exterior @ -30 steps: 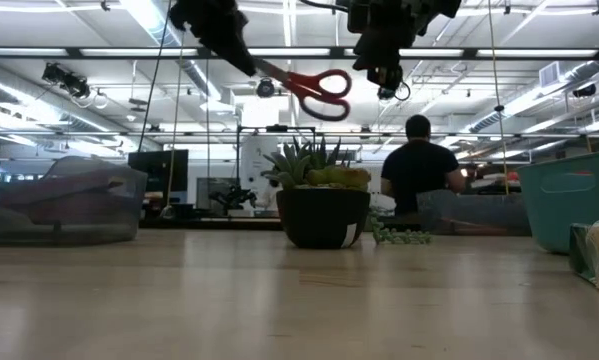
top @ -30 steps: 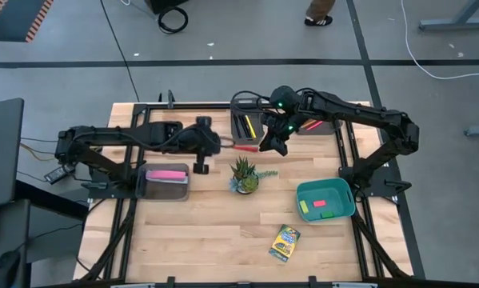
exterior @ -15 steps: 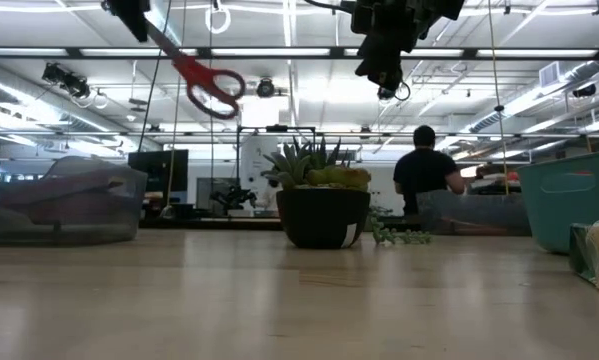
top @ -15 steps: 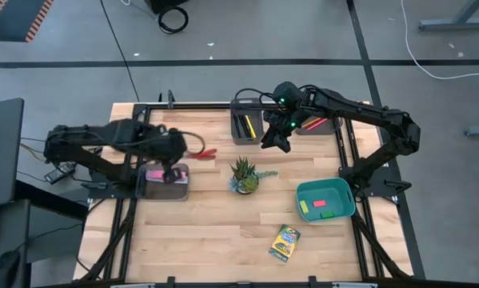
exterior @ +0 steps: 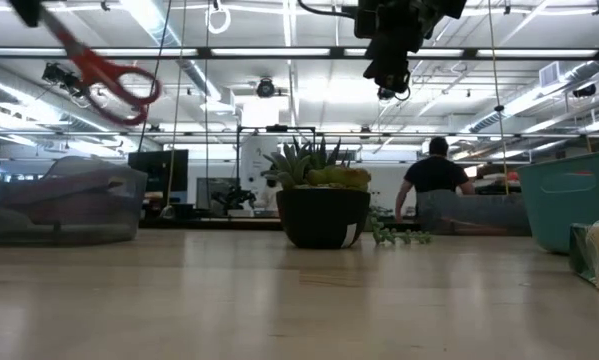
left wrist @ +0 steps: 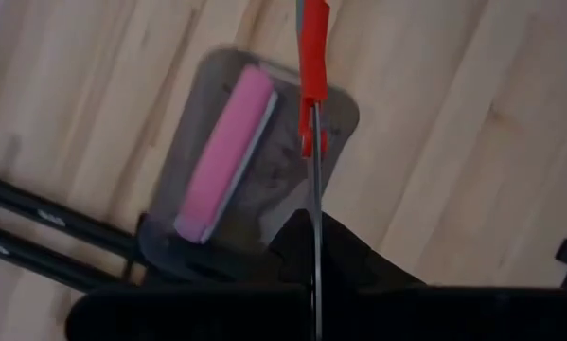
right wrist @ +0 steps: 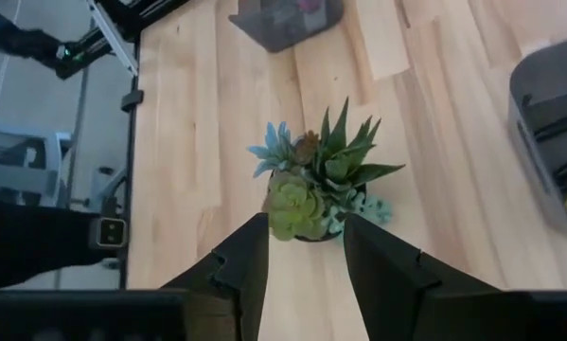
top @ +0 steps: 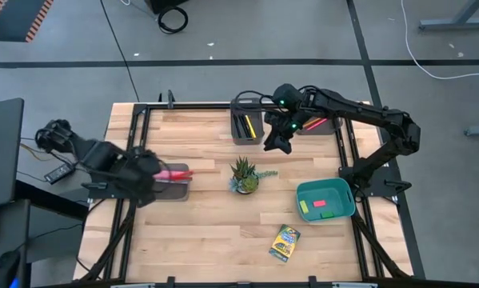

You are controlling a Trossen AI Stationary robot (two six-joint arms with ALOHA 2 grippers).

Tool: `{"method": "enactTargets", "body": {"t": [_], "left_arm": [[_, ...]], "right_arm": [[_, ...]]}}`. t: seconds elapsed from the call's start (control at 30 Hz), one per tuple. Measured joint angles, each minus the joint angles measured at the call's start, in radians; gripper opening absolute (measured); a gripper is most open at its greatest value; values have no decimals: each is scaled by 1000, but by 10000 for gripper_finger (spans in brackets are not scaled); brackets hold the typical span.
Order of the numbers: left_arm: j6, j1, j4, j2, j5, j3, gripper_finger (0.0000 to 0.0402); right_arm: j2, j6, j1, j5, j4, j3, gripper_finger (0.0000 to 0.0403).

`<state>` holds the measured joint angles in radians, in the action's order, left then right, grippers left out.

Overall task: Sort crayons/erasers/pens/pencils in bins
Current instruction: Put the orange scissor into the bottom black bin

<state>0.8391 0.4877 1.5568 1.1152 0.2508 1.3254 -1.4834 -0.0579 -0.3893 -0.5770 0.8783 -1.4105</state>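
My left gripper (top: 151, 174) is shut on red-handled scissors (top: 177, 172), held high over the left grey bin (top: 172, 190) that holds a long pink bar (left wrist: 224, 152). My right gripper (top: 273, 146) is open and empty, high above the potted plant (top: 244, 174). The crayon box (top: 285, 242) lies flat near the table's front edge. Green and red erasers lie in the teal bin (top: 341, 210). Black and yellow pens lie in the dark narrow bin (top: 237, 128). Red and orange pencils lie in the far grey bin (top: 325, 128). My left gripper pinches the scissors' closed metal blades (left wrist: 314, 204) between its two fingers. The red handles (left wrist: 313, 57) point away from the gripper, toward the table's right. The scissors are lifted clear, slanting in the low view (exterior: 104, 72) with the handles lower than the blades.
The plant stands at the table's middle, between the bins. Bare wood lies between the left grey bin and the crayon box. A person shows in the room beyond the table (exterior: 434, 180).
My left gripper has swung from the table's far middle toward the left edge and somewhat nearer, carrying the scissors, which are now over the left grey bin. My right gripper has stayed nearly still above the plant.
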Motion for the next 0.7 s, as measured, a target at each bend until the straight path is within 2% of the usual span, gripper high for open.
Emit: {"method": "enactTargets", "body": {"t": [0.17, 0.4, 0.57, 0.7], "left_arm": [[125, 87, -38, -181, 16, -164, 4], [120, 143, -124, -384, 27, -360, 4], [67, 142, -236, -431, 26, -505, 4], [127, 142, -259, -428, 25, -619, 8]], "right_arm": [[0, -100, 24, 15, -2, 0, 145], [0, -216, 90, 104, -4, 0, 145], [0, -302, 128, 177, -5, 0, 145], [0, -386, 155, 214, -7, 0, 145]]}}
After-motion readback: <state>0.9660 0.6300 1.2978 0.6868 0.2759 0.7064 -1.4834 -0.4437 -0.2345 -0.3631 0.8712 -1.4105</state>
